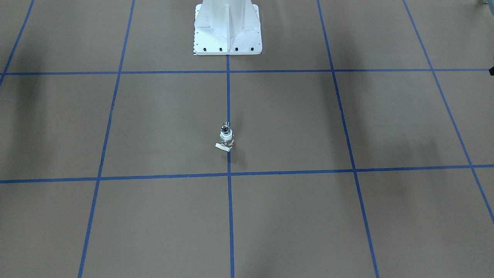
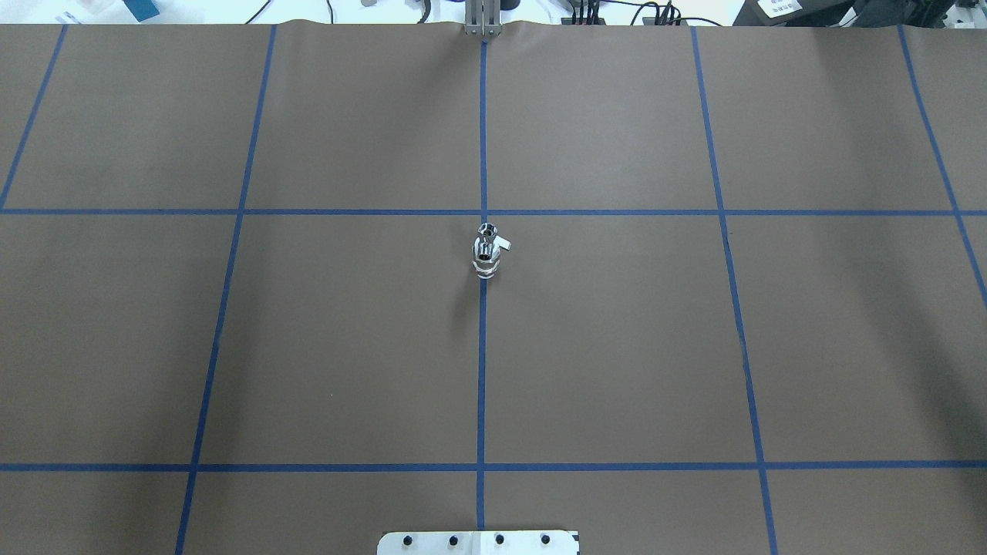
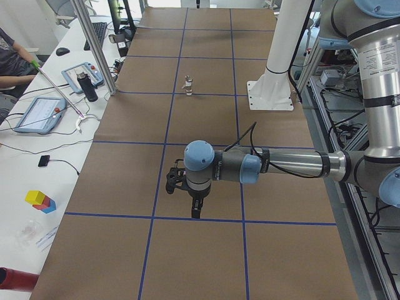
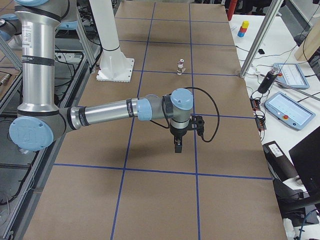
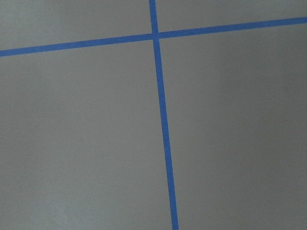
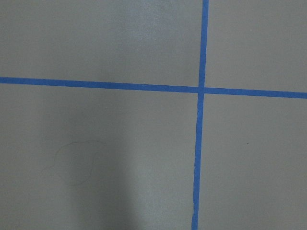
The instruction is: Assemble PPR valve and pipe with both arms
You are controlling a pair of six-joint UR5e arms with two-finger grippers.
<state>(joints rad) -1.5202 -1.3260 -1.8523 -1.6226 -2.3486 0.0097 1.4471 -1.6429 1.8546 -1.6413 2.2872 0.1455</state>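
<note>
Nearest each side camera, one of two grey-silver tubular robot arms with light blue joint caps reaches over the brown paper-covered table (image 2: 308, 347). They are the left arm (image 3: 281, 164) and the right arm (image 4: 105, 111). The black two-finger left gripper (image 3: 195, 211) and the black two-finger right gripper (image 4: 177, 147) both point down above bare surface, well apart from the parts; whether either is parted or clenched cannot be told.

Farther along, on a blue tape line (image 2: 482, 370), one small silvery PPR valve (image 1: 226, 136) stands upright, its flat handle tab jutting sideways. One short silvery metal pipe (image 1: 225, 126) shows at its top. Level with these stands one white pedestal base (image 1: 227, 31).
</note>
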